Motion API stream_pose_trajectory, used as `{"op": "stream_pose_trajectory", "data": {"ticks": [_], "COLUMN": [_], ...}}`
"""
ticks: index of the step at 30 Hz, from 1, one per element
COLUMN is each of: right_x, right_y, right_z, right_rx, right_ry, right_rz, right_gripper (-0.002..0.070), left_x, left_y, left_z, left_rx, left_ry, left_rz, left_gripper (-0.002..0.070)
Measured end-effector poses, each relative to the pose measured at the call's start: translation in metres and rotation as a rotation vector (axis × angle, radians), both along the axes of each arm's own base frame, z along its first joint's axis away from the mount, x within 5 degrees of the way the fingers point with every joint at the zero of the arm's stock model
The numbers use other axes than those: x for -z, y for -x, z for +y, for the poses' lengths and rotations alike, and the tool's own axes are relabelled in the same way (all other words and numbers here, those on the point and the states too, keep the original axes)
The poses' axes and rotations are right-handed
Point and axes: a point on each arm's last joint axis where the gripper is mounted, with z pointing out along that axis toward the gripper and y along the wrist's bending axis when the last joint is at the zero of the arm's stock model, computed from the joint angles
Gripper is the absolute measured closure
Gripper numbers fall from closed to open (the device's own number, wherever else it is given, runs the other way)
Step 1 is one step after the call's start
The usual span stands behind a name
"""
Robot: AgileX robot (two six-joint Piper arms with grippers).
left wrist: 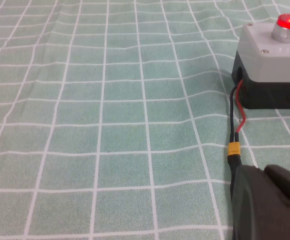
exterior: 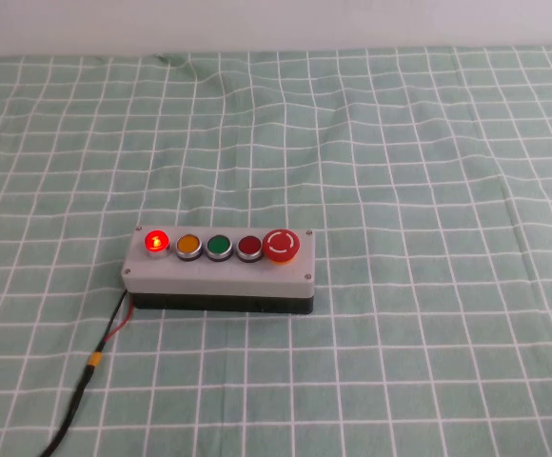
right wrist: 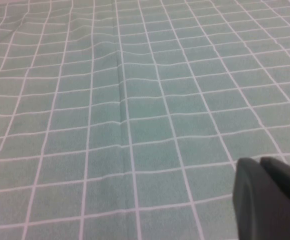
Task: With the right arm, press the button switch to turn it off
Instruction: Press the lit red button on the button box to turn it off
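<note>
High view places the grey rectangular button box with a black base [exterior: 221, 271] near the middle of the green checked tablecloth [exterior: 428, 171], slightly toward the robot's left. Only a dark tip of the left gripper appears in this view, at the bottom-left corner.

**Task status**
- The round red illuminated button [exterior: 155, 241] glows, so the switch reads as on. No step of the task shows as done.
- The right gripper [right wrist: 267, 195] appears only as a dark corner in the right wrist view, above bare cloth. The box is absent from that view, so this gripper is judged to be well apart from it. Whether its jaws are apart or together cannot be told.
- The left gripper [left wrist: 265, 200] appears as a dark corner in the left wrist view, near the black-and-red cable [left wrist: 236, 115] and just beside its yellow connector [left wrist: 233, 149]. Its jaw state cannot be told either.
- Remaining, by judgement: the full approach of the right arm, the press and the withdrawal.

**Orientation of the box**
- The long axis runs left to right across the table.
- All buttons face upward.
- From the robot's left to right the row reads: illuminated button, amber button [exterior: 188, 245], green button [exterior: 219, 246], dark red button [exterior: 249, 247], large red mushroom-head stop button [exterior: 281, 245].
- The cable leaves the left end and trails toward the robot.
- The illuminated button, taken as the target, sits at the end farthest from the right arm.
</note>
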Motion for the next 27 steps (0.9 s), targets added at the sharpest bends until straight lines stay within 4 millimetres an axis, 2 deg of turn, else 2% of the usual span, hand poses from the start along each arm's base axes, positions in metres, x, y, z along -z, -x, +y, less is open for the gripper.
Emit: {"op": "stream_pose_trajectory", "data": {"ticks": [27], "right_x": [-0.0049], "right_y": [-0.0012], "right_z": [-0.0013], "right_rx": [0.014], "right_ry": [0.004], "right_rz": [-0.055], "right_gripper": [0.0692], "left_x": [0.0000], "left_y": [0.0000], "left_z": [0.0000], "left_rx": [0.000], "left_ry": [0.000], "left_rz": [0.000], "left_gripper": [0.0678]}}
